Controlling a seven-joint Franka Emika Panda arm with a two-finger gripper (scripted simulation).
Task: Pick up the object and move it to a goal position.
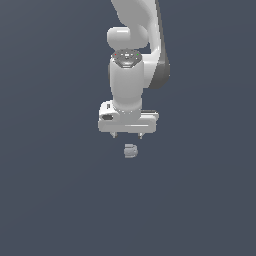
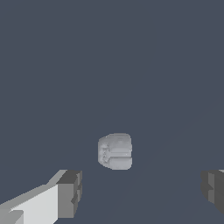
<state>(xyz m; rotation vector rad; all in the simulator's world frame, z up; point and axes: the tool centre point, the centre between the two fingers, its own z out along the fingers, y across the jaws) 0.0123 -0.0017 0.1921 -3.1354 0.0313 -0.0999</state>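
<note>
Barely started tbh. The pincer (image 1: 128,135) hangs spread wide with nothing in it, right above the object (image 1: 130,150), which sits on the dark worktop (image 1: 50,200) untouched. Grabbing, lifting and hauling it to the goal are all left.

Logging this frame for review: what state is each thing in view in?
gripper: open, fingers wide apart, holding nothing, above the object.
object: not gripped, apart from both fingers, lying on the dark surface.
</note>
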